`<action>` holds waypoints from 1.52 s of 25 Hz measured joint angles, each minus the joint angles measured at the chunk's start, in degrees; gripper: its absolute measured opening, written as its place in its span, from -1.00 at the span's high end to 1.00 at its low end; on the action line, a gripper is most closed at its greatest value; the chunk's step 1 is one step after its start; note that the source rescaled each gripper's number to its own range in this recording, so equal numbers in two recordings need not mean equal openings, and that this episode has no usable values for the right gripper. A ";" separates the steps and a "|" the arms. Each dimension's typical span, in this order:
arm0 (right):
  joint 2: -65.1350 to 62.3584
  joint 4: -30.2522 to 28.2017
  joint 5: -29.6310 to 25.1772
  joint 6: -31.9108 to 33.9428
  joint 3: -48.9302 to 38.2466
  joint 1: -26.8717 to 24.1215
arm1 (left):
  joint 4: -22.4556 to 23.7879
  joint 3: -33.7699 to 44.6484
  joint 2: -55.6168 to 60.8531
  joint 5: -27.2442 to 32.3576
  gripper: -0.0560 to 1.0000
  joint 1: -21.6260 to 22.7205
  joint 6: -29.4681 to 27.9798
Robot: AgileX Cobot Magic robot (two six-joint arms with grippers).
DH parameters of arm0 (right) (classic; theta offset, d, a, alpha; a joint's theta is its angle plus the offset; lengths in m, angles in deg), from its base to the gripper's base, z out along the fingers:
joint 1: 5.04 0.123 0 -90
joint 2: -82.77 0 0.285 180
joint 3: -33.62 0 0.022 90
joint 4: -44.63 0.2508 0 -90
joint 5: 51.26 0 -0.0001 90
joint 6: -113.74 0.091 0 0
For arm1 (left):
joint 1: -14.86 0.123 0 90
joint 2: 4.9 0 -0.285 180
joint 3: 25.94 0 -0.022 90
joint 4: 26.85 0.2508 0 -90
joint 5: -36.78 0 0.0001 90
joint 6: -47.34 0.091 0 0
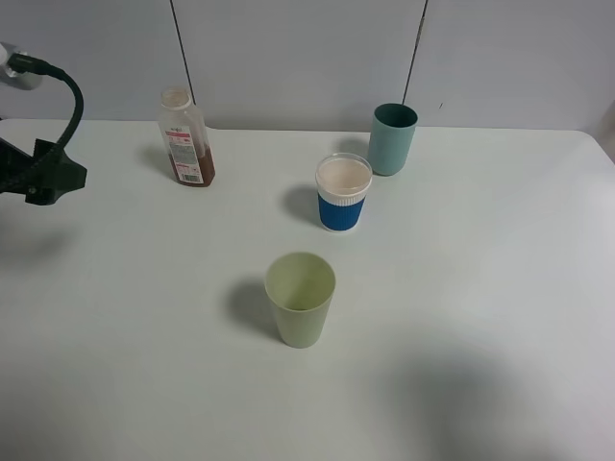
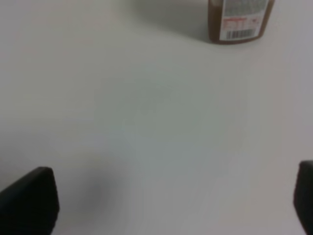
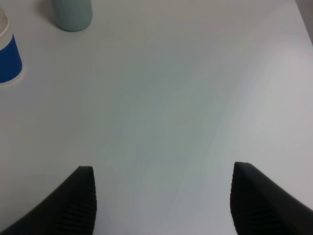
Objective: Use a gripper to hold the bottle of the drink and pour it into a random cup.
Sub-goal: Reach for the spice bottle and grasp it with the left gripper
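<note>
The bottle [image 1: 185,137] stands upright at the back left of the table, capless, with the brown drink [image 1: 194,174] filling only its lowest part. The pale yellow-green cup [image 1: 301,298] stands empty near the middle front. In the left wrist view my left gripper [image 2: 171,198] is open with bare table between its dark fingers, and the bottle's base [image 2: 239,22] is well ahead of it and apart. My left arm [image 1: 46,173] shows at the far left edge. My right gripper [image 3: 164,196] is open over bare table, holding nothing.
A blue-and-white paper cup [image 1: 343,193] stands behind the pale cup, and a taller teal cup [image 1: 392,139] behind that. Both also show in the right wrist view, the paper cup [image 3: 7,58] and the teal cup [image 3: 73,14]. A grey wall runs along the back of the white table [image 1: 480,288].
</note>
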 joint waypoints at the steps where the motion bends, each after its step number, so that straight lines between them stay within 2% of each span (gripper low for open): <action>1: 0.00 0.00 0.00 0.00 0.00 0.00 | 0.76 0.00 -0.60 -0.72 -0.91 0.00 0.00; 12: 0.00 0.00 0.00 0.00 0.00 0.00 | 5.44 0.00 -7.99 -10.26 -0.91 0.00 -0.78; 17: 0.00 0.00 0.00 0.05 0.00 0.00 | 12.15 0.00 -10.82 -14.80 -0.91 0.00 -5.71; 22: 0.00 0.00 0.00 0.05 0.00 0.00 | 23.21 0.00 -13.65 -20.07 -0.91 0.71 -16.03; 26: 0.00 0.00 0.00 0.05 0.00 0.00 | 33.67 0.00 -15.84 -25.47 -0.91 4.38 -27.93; 31: 0.00 0.00 0.00 0.05 0.00 0.00 | 47.08 -0.04 -18.76 -34.24 -0.91 9.32 -39.36; 35: 0.00 0.00 0.00 0.05 0.00 0.00 | 56.33 -0.40 -22.14 -41.00 -0.91 13.72 -45.06; 38: 0.00 0.00 0.00 0.05 0.00 0.00 | 63.34 -2.81 -25.02 -42.98 -0.91 15.91 -48.75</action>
